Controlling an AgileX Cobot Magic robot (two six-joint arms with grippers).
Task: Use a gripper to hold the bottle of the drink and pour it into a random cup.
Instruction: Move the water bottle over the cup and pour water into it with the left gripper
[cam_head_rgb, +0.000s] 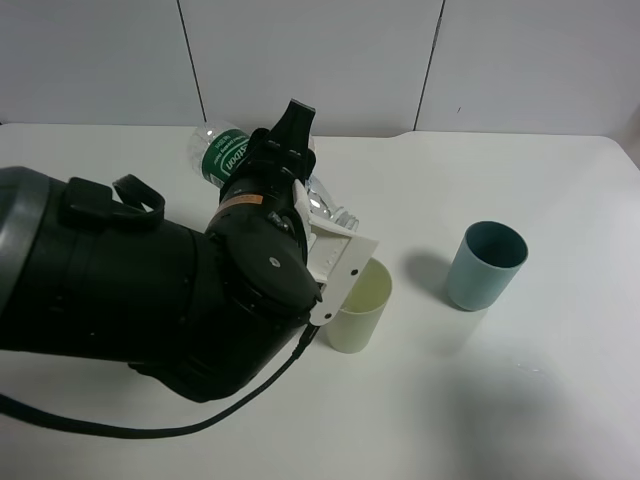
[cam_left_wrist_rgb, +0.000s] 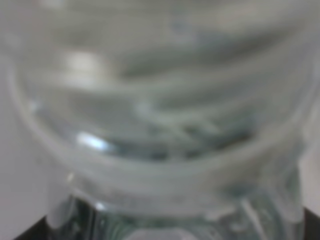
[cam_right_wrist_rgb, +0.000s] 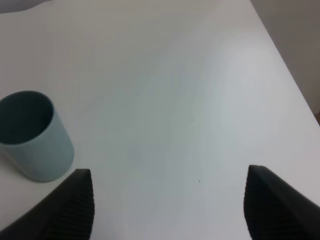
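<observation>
1. Exterior high: the left gripper (cam_head_rgb: 272, 158) clamps the bottle (cam_head_rgb: 222, 152), which is tipped with its neck slanting down toward the pale cup (cam_head_rgb: 358, 305). A teal cup (cam_head_rgb: 485, 265) stands well apart.
2. Left wrist: the bottle (cam_left_wrist_rgb: 160, 125) fills the frame, blurred clear ribs.
3. Right wrist: the right gripper (cam_right_wrist_rgb: 170, 210) hangs spread wide, holding nothing, above the table (cam_right_wrist_rgb: 175, 75) near the teal cup (cam_right_wrist_rgb: 32, 135).

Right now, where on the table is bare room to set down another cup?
Free: the table right of the teal cup, and the front strip before both cups. Crowded: around the yellow-green cup, where the left hand tilts the bottle toward it.
</observation>
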